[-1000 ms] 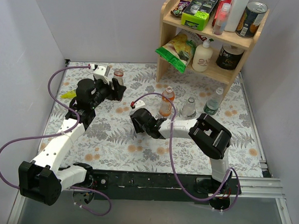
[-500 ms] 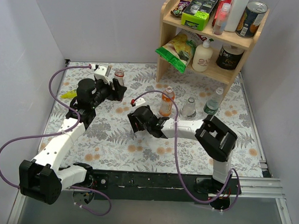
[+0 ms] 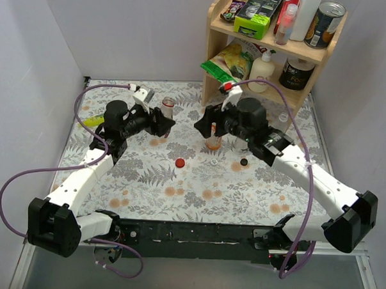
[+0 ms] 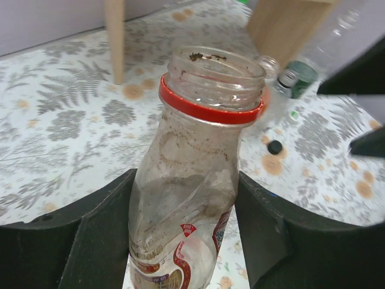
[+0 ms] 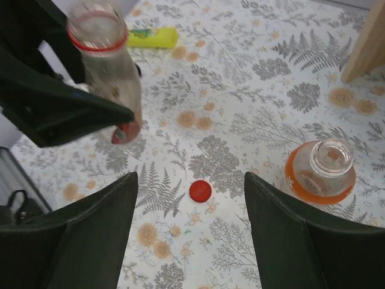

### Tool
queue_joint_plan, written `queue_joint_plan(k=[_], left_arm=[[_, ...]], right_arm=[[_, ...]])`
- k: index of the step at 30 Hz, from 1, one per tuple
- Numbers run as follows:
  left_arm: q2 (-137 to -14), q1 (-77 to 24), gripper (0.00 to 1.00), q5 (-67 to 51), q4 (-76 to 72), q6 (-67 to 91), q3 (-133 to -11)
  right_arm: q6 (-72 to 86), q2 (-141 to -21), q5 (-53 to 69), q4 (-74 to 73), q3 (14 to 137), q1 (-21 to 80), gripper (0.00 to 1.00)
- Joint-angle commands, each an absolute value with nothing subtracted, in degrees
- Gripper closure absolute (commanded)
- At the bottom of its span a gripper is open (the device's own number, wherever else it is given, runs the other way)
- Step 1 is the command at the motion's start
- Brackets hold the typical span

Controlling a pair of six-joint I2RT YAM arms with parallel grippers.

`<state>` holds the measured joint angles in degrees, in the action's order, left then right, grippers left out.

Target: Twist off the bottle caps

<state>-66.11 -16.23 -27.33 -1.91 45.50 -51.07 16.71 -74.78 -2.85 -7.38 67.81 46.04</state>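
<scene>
My left gripper (image 4: 185, 174) is shut on the body of the reddish-labelled bottle (image 4: 192, 180), held upright above the table (image 3: 167, 110). The bottle's neck is open, with only a red ring round it. A red cap (image 3: 179, 162) lies loose on the table, and in the right wrist view it (image 5: 200, 191) shows below my right gripper (image 5: 190, 176). That gripper (image 3: 203, 124) hangs open and empty, facing the held bottle. The orange-filled bottle (image 5: 322, 168) stands uncapped beside it. A black cap (image 3: 243, 163) lies further right. My right arm hides the other bottles in the top view.
A wooden shelf (image 3: 267, 48) with tins, a snack bag and a pump bottle stands at the back right. A yellow object (image 3: 91, 122) lies at the left of the flowered table (image 3: 140, 180). A green-labelled bottle (image 4: 299, 75) stands near the shelf leg.
My right gripper has opened, risen from the table's middle and swung back towards the shelf, leaving the red cap on the table. My left gripper has carried the bottle a little rightwards.
</scene>
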Motion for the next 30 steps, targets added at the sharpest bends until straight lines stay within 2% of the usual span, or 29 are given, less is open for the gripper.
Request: queue_joint_plan(k=[1, 5, 10, 22, 25, 26, 27, 28, 29, 30], left_arm=[[-66.62, -18.45, 0.67, -39.96, -3.78, 43.07, -51.42], [-66.8, -21.35, 0.67, -42.97, -3.69, 41.84, -51.33], [-66.8, -25.31, 0.66, -43.77, -3.52, 40.69, -50.98], [-66.71, -28.47, 0.67, -42.54, -2.9, 39.9, -50.98], [-66.97, -28.83, 0.66, -43.42, -2.9, 39.73, -50.98], [-67.15, -29.0, 0.66, -43.5, -2.9, 39.73, -50.98], [-67.06, -29.0, 0.65, -43.33, -2.9, 39.73, -50.89], [-67.06, -29.0, 0.57, -43.24, -2.9, 39.73, -50.89], [-66.97, -29.0, 0.5, -43.07, -3.16, 39.9, -50.8], [-66.89, -29.0, 0.41, -42.63, -3.43, 40.25, -50.71]], right_arm=[[19.86, -71.01, 15.97, -12.65, 75.4, 40.61, 0.21], [20.56, -73.64, 23.19, -15.03, 82.17, 39.64, 0.22], [21.0, -76.81, 23.55, -17.04, 84.29, 39.64, 0.22], [22.85, -78.4, 23.9, -14.33, 78.84, 39.73, 0.28], [23.38, -78.4, 24.69, -12.66, 77.52, 39.73, 0.45], [23.64, -78.4, 25.05, -12.13, 77.35, 39.73, 0.58], [23.64, -78.57, 25.48, -11.26, 77.26, 39.73, 0.66], [23.64, -78.75, 26.1, -10.99, 77.17, 39.73, 0.75], [23.64, -78.75, 25.93, -10.9, 77.17, 39.81, 0.88], [23.29, -78.66, 25.58, -10.9, 77.08, 39.81, 0.93]])
